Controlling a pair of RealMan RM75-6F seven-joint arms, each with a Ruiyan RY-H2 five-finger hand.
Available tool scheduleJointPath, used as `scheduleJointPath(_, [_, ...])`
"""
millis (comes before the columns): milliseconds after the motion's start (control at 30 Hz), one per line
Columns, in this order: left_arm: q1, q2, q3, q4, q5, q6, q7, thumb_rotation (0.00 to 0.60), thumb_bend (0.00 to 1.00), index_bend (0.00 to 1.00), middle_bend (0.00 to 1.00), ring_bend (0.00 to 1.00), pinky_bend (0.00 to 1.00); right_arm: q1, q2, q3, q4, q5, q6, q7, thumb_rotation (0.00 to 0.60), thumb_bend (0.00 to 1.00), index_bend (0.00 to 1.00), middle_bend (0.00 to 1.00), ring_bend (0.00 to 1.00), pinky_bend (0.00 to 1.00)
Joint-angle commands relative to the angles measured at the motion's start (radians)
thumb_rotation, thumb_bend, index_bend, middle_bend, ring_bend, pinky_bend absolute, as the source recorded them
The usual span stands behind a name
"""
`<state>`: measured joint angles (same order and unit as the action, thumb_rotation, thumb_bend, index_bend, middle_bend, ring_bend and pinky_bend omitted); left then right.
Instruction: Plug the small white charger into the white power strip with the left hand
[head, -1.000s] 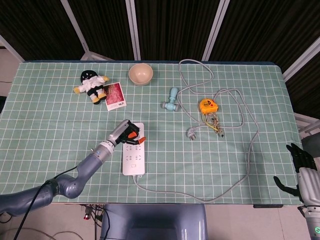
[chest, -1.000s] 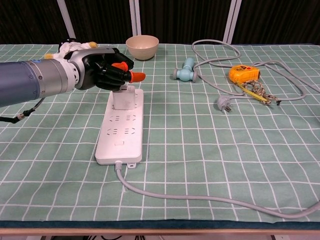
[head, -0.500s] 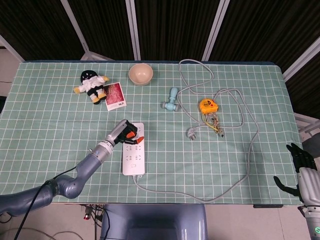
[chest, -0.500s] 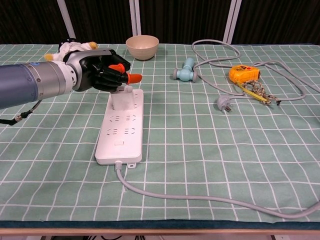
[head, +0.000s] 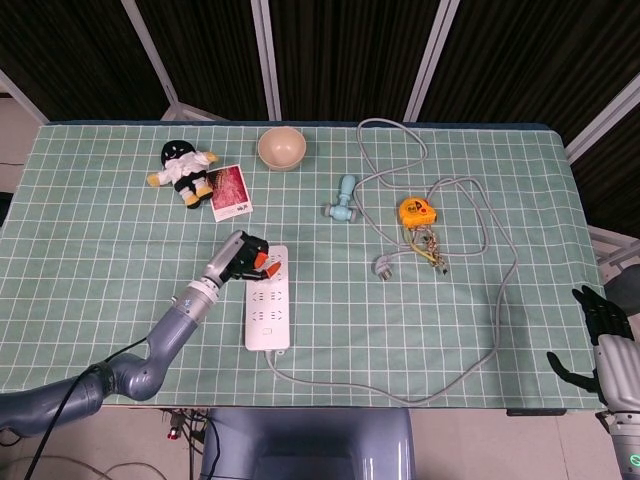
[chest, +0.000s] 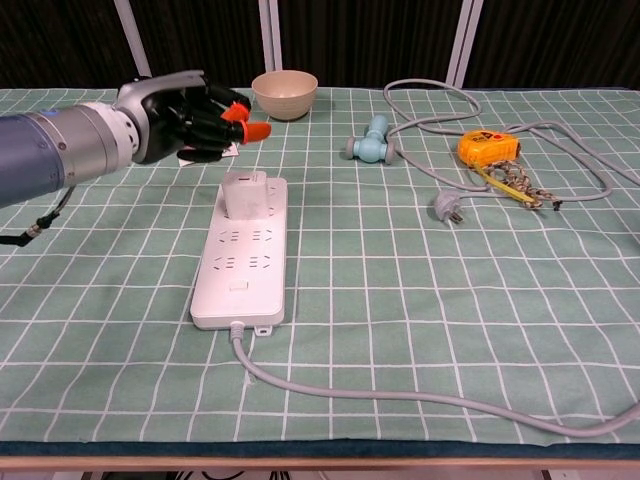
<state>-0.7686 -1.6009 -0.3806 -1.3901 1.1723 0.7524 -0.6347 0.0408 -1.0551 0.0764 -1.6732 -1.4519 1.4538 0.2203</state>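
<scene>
The small white charger stands upright in the far end of the white power strip, which lies lengthwise on the green checked cloth. My left hand hovers up and to the left of the charger, clear of it, holding nothing, its orange-tipped fingers loosely spread. In the head view the left hand sits just left of the power strip at its far end. Off the table's right front corner, my right hand hangs empty with its fingers apart.
A beige bowl, a plush toy and a photo card lie at the back. A blue toy hammer, an orange tape measure and a grey cable's loose plug lie right of the strip.
My left hand has let go of the charger and risen back and to the left. The charger stays standing in the strip. The right hand has not moved.
</scene>
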Motion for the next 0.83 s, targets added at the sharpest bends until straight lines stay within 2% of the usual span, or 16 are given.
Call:
scheduleJointPath(33, [0.014,0.073,-0.017,-0.086,0.034,0.050,0.063,0.600,0.29,0.54,0.67,0.63,0.69,0.000,-0.001,-0.001,0.003,-0.003,0.002,0.001,0.600,0.35,0.04,0.00,0.00,0.00])
scheduleJointPath(100, [0.029,0.134,-0.012,-0.157,0.047,0.066,0.106,0.600,0.23,0.36,0.42,0.29,0.39,0.000,-0.001,-0.001,0.003,-0.005,0.003,0.002,0.600,0.35,0.04,0.00,0.00,0.00])
scheduleJointPath(133, [0.042,0.171,-0.008,-0.201,0.051,0.073,0.124,0.600,0.20,0.29,0.34,0.20,0.29,-0.001,-0.001,-0.002,0.004,-0.007,0.004,0.001,0.600,0.35,0.04,0.00,0.00,0.00])
scheduleJointPath(167, [0.056,0.208,-0.001,-0.244,0.050,0.076,0.141,0.600,0.13,0.15,0.21,0.09,0.15,-0.001,0.000,-0.002,0.004,-0.007,0.003,0.000,0.600,0.35,0.04,0.00,0.00,0.00])
scheduleJointPath(200, [0.072,0.249,0.011,-0.285,0.046,0.082,0.170,0.600,0.08,0.08,0.14,0.04,0.08,-0.001,0.000,-0.004,0.004,-0.007,0.002,-0.002,0.600,0.35,0.04,0.00,0.00,0.00])
scheduleJointPath(267, [0.096,0.305,0.033,-0.335,0.043,0.092,0.224,0.600,0.02,0.01,0.04,0.00,0.01,-0.001,0.002,-0.005,0.003,-0.007,0.000,-0.003,0.600,0.35,0.04,0.00,0.00,0.00])
scheduleJointPath(300, [0.115,0.334,0.050,-0.356,0.049,0.116,0.271,0.600,0.00,0.00,0.02,0.00,0.00,-0.001,0.002,-0.005,0.002,-0.008,0.000,-0.004,0.600,0.35,0.04,0.00,0.00,0.00])
scheduleJointPath(400, [0.215,0.401,0.139,-0.391,0.145,0.312,0.541,0.600,0.00,0.00,0.00,0.00,0.00,0.000,0.003,-0.008,0.001,-0.012,-0.001,-0.009,0.600,0.35,0.04,0.00,0.00,0.00])
scheduleJointPath(533, [0.350,0.430,0.246,-0.380,0.258,0.542,0.827,0.600,0.00,0.00,0.00,0.00,0.00,-0.001,0.001,-0.009,-0.001,-0.014,0.003,-0.019,0.600,0.35,0.04,0.00,0.00,0.00])
scheduleJointPath(567, [0.383,0.433,0.269,-0.380,0.274,0.586,0.865,0.600,0.00,0.00,0.00,0.00,0.00,-0.001,0.001,-0.009,-0.002,-0.014,0.002,-0.021,0.600,0.35,0.04,0.00,0.00,0.00])
scheduleJointPath(700, [0.486,0.441,0.334,-0.356,0.298,0.698,0.892,0.600,0.00,0.00,0.00,0.00,0.00,-0.001,0.001,-0.010,-0.003,-0.012,0.000,-0.025,0.600,0.35,0.04,0.00,0.00,0.00])
scheduleJointPath(833, [0.544,0.421,0.358,-0.282,0.285,0.747,0.863,0.600,0.00,0.00,0.00,0.00,0.00,-0.002,0.001,-0.011,0.001,-0.016,0.004,-0.028,0.600,0.35,0.04,0.00,0.00,0.00])
